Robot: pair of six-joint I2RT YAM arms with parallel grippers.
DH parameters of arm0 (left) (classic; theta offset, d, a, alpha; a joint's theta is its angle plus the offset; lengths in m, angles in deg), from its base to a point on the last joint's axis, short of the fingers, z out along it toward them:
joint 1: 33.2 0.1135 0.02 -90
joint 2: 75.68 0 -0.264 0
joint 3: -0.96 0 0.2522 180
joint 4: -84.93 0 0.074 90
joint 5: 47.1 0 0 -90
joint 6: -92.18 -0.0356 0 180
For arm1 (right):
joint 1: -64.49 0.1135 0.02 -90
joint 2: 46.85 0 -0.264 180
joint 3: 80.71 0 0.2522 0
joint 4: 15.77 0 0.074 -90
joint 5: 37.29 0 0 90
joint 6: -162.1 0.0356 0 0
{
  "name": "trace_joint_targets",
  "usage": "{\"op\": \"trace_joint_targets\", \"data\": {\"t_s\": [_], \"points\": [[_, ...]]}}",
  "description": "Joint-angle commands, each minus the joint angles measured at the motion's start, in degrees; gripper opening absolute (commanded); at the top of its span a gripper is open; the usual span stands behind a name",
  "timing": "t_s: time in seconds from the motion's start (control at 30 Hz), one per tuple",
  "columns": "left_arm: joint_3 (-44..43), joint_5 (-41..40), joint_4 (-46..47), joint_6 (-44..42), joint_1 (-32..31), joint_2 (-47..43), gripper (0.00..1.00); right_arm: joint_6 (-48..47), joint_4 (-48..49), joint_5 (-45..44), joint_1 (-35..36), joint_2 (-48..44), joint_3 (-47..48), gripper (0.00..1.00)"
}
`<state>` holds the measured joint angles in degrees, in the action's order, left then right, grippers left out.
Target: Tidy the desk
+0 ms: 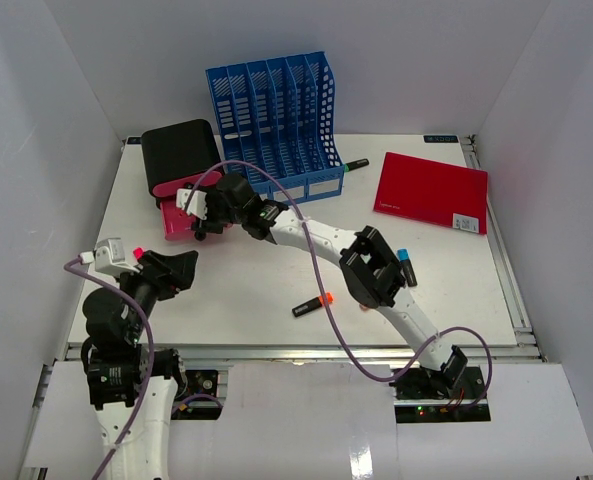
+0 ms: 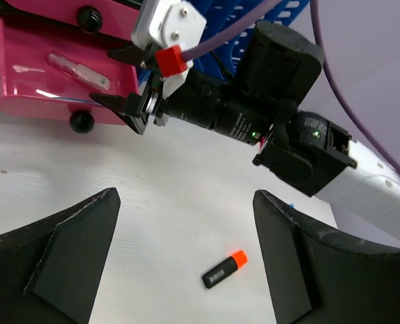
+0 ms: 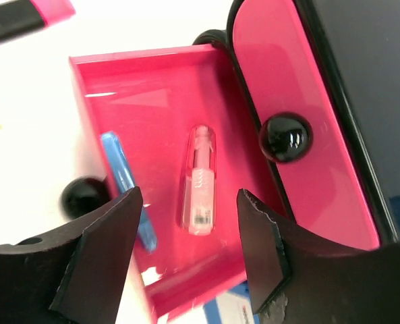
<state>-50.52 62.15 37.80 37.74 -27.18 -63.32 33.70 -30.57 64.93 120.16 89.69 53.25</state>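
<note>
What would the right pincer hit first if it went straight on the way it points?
Probably the clear tube lying in the open pink drawer, directly ahead of the right pincer; depth is unclear.

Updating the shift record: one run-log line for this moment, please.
right end effector: open above pink drawer | clear tube: lying in drawer | left end effector: open, empty | orange-capped marker: loose on desk

We can read no word or number anywhere; the red folder [image 1: 431, 190] bears a line of white print and a white sticker, both too small for us; the marker [image 2: 224, 268] carries white lettering on its black barrel, blurred; the clear tube [image 3: 200, 179] shows a barcode-like patch, illegible; the rack [image 1: 271, 105] has a white label, unreadable.
</note>
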Motion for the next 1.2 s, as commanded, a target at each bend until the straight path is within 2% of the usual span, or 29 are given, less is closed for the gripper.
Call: {"op": "trace_joint_targets", "data": {"t_s": [0.0,0.1,0.2,0.37,0.47,0.63,0.7,0.83,0.93,1.17], "points": [[3.3,11.2,4.9,4.2,0.3,4.0,0.91,7.9,-7.7,13.8,-6.2,-13.5,-2.7,0.66],[7.5,17.2,10.0,6.9,0.3,7.9,0.91,11.7,-12.6,31.7,-13.2,-22.8,-12.1,0.69],[9.7,20.5,14.6,8.1,0.3,10.7,0.90,14.3,-12.0,36.9,-21.0,-30.3,-23.3,0.70],[11.3,23.2,20.4,10.0,-1.8,15.6,0.89,17.7,-10.0,37.8,-34.4,-44.7,-43.9,0.70],[11.0,19.9,24.5,10.7,-10.4,20.0,0.88,20.1,-9.0,40.6,-43.1,-51.9,-52.7,0.69],[7.0,6.4,30.4,9.9,-28.9,34.2,0.88,22.4,-8.1,45.3,-55.7,-61.1,-61.5,0.69],[2.6,2.8,31.7,8.0,-35.3,43.5,0.88,23.8,-8.1,46.6,-60.2,-63.0,-62.7,0.70],[-7.2,-2.8,32.1,3.1,-43.9,61.6,0.86,24.4,-8.4,46.4,-65.3,-65.3,-63.9,0.70],[-19.0,-6.5,31.1,-1.0,-48.4,73.1,0.84,24.4,-8.4,47.2,-68.5,-66.7,-64.3,0.70],[-45.3,-16.1,21.1,-10.0,-56.5,98.2,0.75,24.9,-8.2,52.6,-74.2,-67.0,-65.7,0.70]]}}
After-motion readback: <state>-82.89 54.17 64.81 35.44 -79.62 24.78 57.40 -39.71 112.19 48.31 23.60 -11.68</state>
